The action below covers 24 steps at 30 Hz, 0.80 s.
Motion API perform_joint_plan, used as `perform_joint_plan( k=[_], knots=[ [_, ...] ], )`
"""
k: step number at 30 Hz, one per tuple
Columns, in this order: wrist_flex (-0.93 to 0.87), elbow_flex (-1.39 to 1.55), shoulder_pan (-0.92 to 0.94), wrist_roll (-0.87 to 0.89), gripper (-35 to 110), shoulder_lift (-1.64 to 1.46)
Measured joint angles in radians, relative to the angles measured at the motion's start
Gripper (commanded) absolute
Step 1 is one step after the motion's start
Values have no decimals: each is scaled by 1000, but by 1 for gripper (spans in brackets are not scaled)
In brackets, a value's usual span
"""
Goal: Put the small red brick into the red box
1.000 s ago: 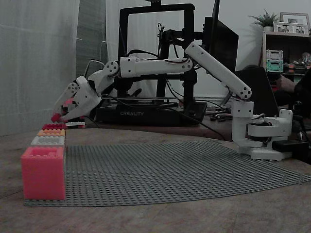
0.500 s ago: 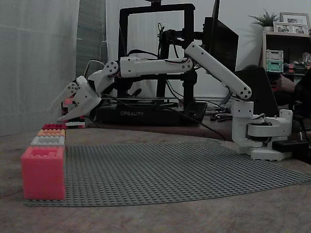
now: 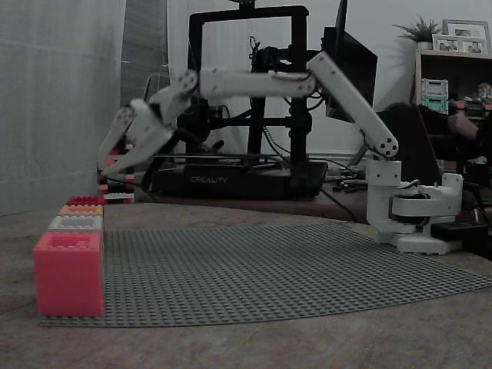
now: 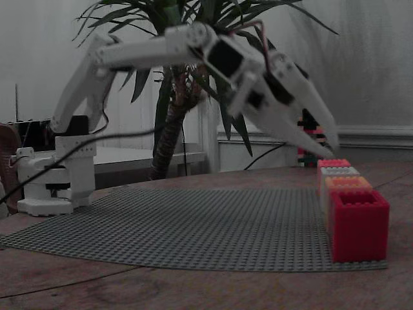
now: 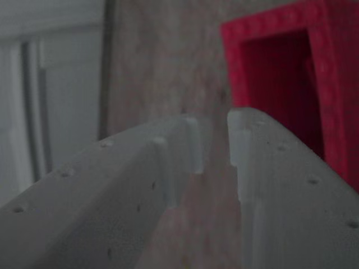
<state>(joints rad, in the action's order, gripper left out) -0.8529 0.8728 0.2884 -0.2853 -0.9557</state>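
Note:
My white gripper (image 3: 104, 167) hangs in the air above the far end of a row of boxes, its fingers slightly apart with nothing between them. In another fixed view the gripper (image 4: 333, 147) points down to the right, above the row. The red box (image 3: 84, 201) is the last in that row, and in the opposite fixed view it is the nearest one (image 4: 358, 223). In the wrist view my gripper (image 5: 213, 126) shows a narrow empty gap, and the red box (image 5: 280, 73) lies ahead at the upper right with a dark inside.
An orange box (image 3: 81, 210), a white box (image 3: 75, 223) and a pink-red box (image 3: 68, 273) line the left edge of the grey baseplate (image 3: 269, 261). A small brick stack (image 3: 115, 188) and a 3D printer (image 3: 246, 100) stand behind. The arm's base (image 3: 411, 219) sits at the right.
A second ago a small red brick sat at my fingertips low over the far red box; it then left them. Since then the arm has lifted up and the fingers stay apart.

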Motion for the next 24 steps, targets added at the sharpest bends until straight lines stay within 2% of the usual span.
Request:
perform_joint_plan(
  k=[5, 12, 17, 24],
  knots=[
    [-61, 342, -52, 55, 0, -331],
    [-72, 1026, -163, 95, 0, -867],
    [-146, 1456, -229, 129, 0, -1244],
    [-262, 1776, -275, 161, 0, -1698]
  ],
)
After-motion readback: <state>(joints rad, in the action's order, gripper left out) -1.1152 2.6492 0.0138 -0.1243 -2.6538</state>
